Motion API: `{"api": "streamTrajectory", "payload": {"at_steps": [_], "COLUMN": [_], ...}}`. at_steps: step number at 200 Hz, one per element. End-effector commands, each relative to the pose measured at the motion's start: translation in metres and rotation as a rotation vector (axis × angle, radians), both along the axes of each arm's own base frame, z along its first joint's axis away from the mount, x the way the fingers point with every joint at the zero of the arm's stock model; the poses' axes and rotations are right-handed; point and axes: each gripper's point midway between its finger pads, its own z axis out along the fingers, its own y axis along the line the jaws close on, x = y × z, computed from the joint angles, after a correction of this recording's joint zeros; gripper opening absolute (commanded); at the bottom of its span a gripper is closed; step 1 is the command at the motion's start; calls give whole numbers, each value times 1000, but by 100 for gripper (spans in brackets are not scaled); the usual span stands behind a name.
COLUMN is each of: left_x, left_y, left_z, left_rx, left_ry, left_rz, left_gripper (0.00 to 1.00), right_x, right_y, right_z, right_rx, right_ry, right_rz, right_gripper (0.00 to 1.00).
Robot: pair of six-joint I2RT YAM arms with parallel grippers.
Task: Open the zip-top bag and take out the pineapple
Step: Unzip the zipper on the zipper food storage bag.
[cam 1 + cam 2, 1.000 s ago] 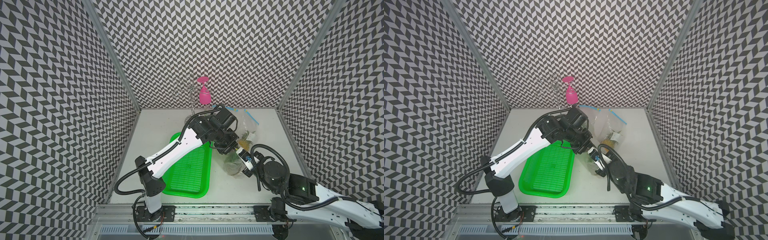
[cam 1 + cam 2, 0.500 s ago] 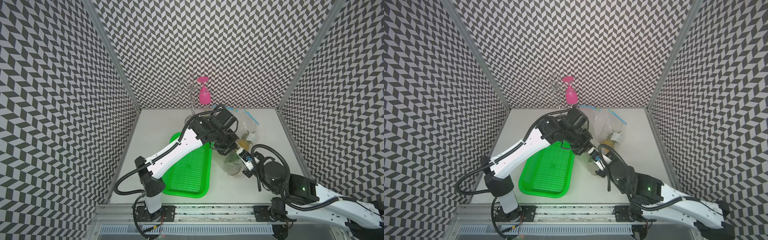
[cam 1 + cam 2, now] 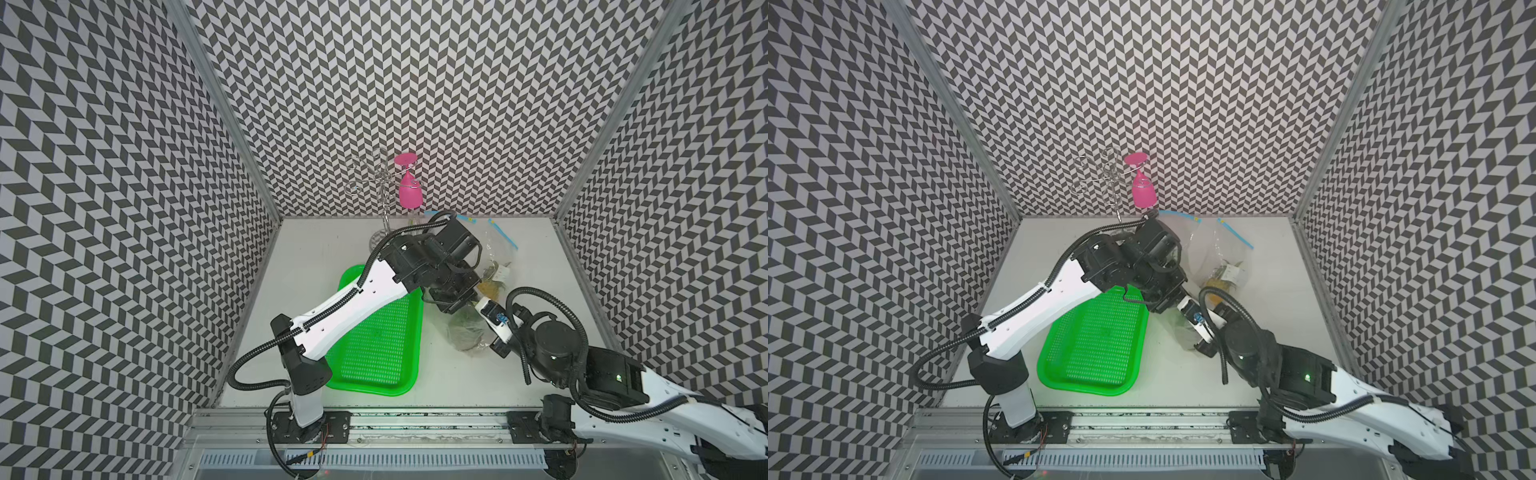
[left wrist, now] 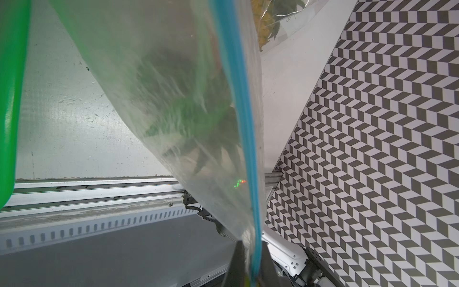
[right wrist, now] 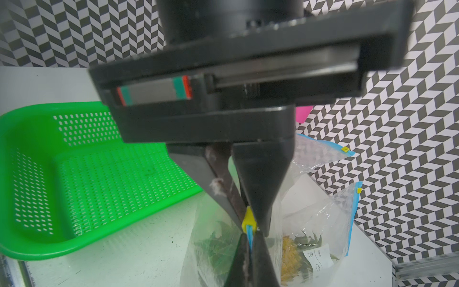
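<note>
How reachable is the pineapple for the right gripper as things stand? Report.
Probably not yet. The right gripper is shut on the blue zip of the zip-top bag, the left gripper pinches the yellow slider beside it, and the pineapple lies inside the plastic.

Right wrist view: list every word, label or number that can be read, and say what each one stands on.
White tag on the yellow pineapple inside the loose bag: a printed line and small symbols, too blurred to read.
No other text shows in this view.
</note>
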Motion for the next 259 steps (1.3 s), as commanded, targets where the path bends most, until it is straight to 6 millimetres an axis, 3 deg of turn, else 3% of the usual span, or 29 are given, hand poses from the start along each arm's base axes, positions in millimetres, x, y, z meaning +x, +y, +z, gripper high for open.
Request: {"api": "streamTrajectory", "payload": {"at_steps": [1, 45, 102, 199, 259], "left_x": [22, 34, 48, 71, 97], "left_y": [-3, -3, -3, 19, 33], "left_z": [-13, -25, -19, -20, -23], "left_rx": [43, 82, 103, 151, 179], "left_ry": [-51, -59, -106, -143, -181], "left_rz": [49, 50, 70, 122, 164], "left_gripper": [0, 0, 0, 0, 0], "right_x": [-13, -14, -14, -15, -15], "right_y": [13, 10, -1, -8, -9], "right_z": [35, 39, 39, 36, 42], "right_rx": [139, 163, 172, 191, 197], "right_ry": [-14, -5, 5, 20, 17], "right_rz": [98, 94, 66, 49, 46], "right_gripper": [0, 0, 0, 0, 0]}}
